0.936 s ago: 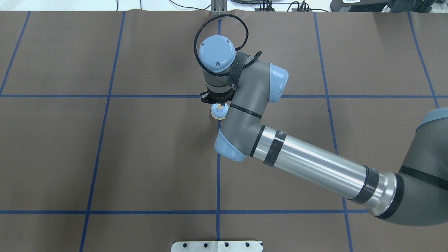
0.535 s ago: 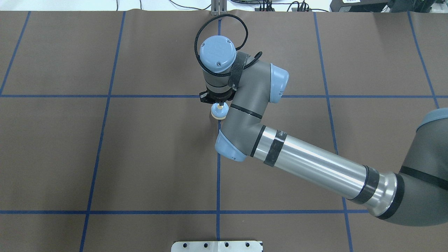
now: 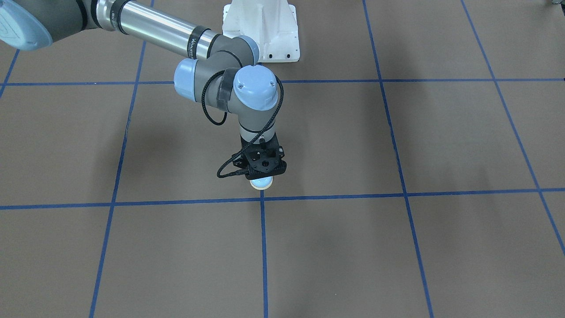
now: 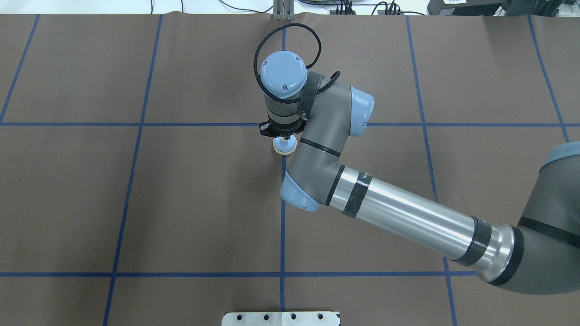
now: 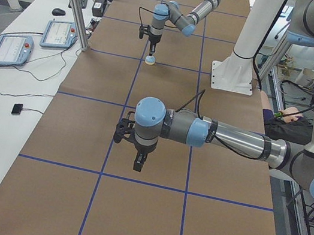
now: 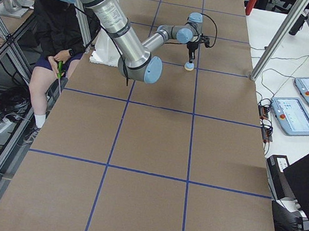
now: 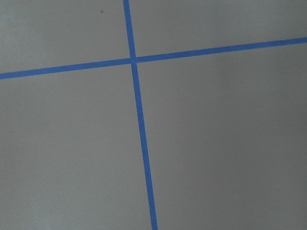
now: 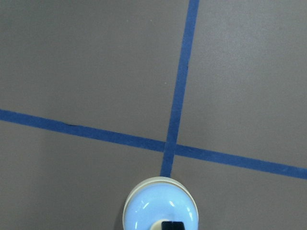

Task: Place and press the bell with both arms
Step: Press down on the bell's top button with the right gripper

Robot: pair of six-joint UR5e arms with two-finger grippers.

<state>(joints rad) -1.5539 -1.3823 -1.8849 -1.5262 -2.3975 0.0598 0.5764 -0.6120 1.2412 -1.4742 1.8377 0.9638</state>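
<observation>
On the desk point(image 4: 181, 203), the right arm's point(image 4: 408, 217) jaws, pressed together, meet the bell's point(image 4: 285, 149) top; left arm's point(image 5: 232, 140) jaws: cannot tell.

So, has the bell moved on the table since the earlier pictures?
No. The bell stays on the vertical blue line, just nearer the robot than the horizontal blue line, as before.

Bell point(image 4: 284, 146): I counted one.
Arms: I had two, my right arm point(image 4: 408, 217) and my left arm point(image 5: 232, 140).
Grippers: two, my right gripper point(image 4: 285, 136) and my left gripper point(image 5: 138, 163).
White pedestal point(image 3: 260, 26): one.
Touch-screen pendants: two, the nearer pendant point(image 5: 11, 49) and the farther pendant point(image 5: 62, 34).
Computer mouse point(image 5: 58, 12): one.
Seated person point(image 6: 57, 29): one.
Tape crossings: one under each wrist camera, the right crossing point(image 8: 168, 146) and the left crossing point(image 7: 133, 60).
</observation>
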